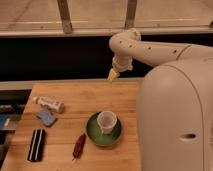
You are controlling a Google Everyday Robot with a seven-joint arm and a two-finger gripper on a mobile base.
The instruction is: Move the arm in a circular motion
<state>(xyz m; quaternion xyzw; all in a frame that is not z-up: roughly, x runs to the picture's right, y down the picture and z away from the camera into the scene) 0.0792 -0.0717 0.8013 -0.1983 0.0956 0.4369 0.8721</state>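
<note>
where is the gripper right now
In the camera view the gripper hangs at the end of the arm, above the table's far edge, right of centre, beyond the cup on its green plate.

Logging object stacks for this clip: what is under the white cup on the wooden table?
The white cup stands on a round green plate, which lies on the wooden table. The plate's middle is hidden beneath the cup. The cream-white arm holds its yellowish gripper above the table's far edge.

Lab-like room: wooden table (75, 100), railing (65, 17).
</note>
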